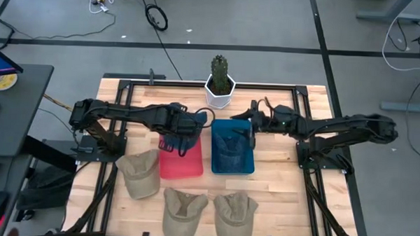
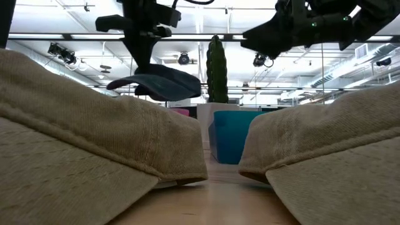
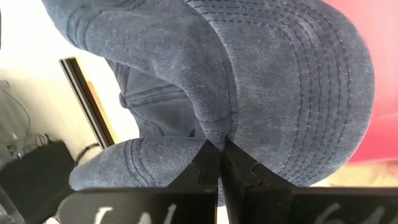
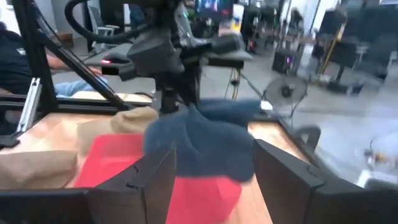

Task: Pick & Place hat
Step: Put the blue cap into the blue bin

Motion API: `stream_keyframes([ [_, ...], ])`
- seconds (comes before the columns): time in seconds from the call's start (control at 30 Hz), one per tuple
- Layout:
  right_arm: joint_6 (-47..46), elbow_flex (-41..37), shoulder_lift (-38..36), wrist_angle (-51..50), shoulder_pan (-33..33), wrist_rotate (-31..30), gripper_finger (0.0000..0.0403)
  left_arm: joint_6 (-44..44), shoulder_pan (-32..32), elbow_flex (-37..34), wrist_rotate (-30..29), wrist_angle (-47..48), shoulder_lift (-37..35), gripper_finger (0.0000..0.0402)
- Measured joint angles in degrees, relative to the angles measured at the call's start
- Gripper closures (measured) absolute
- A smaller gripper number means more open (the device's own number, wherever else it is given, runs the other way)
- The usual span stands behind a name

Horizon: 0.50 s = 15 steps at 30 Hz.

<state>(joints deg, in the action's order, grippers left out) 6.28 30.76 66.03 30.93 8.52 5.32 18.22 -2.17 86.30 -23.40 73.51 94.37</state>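
Above the red bin (image 1: 182, 164), near the middle of the table (image 1: 277, 187), our left gripper (image 1: 189, 135) hangs with its fingers pinched tight together on the fabric of a blue denim hat (image 1: 178, 141). From the left wrist view we see the two dark fingers (image 3: 208, 163) closed on a fold where the brim meets the crown, the hat (image 3: 249, 81) draped out beyond them with the red bin (image 3: 379, 93) behind it. From table height the hat (image 2: 156, 84) hangs clear in the air, brim roughly level, above the bin's rim.

Our right gripper (image 1: 252, 130) sits over the far edge of the blue bin (image 1: 232, 147), just beside the red one. Its two fingers (image 4: 158, 177) stand well apart in its wrist view and have hold of nothing; beyond them we see the held hat (image 4: 199, 146) and the red bin (image 4: 180, 186). Another dark denim hat (image 1: 231, 148) lies inside the blue bin.

Three tan hats rest on the near part of the table: one (image 1: 139, 173) just left of the red bin, one (image 1: 183, 212) in front of it, and one (image 1: 235, 210) in front of the blue bin. A potted cactus (image 1: 220, 80) stands at the far edge of the table, behind the two bins.
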Motion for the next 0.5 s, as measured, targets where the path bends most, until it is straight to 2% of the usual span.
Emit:
stream_keyframes([
  [0.13,3.5,0.0,2.5,5.1,-2.2,-1.2,0.0188,1.0,0.0,0.0,0.0,-2.0,0.0,0.0399],
  [0.33,4.1,0.7,3.7,6.5,-3.2,-8.1,0.0169,2.7,0.0,0.0,-1.0,-3.6,0.0,0.0399],
  [0.5,3.7,3.8,5.2,4.8,-4.3,-7.8,0.0139,7.3,0.0,0.0,-1.0,-8.7,0.1,0.0399],
])
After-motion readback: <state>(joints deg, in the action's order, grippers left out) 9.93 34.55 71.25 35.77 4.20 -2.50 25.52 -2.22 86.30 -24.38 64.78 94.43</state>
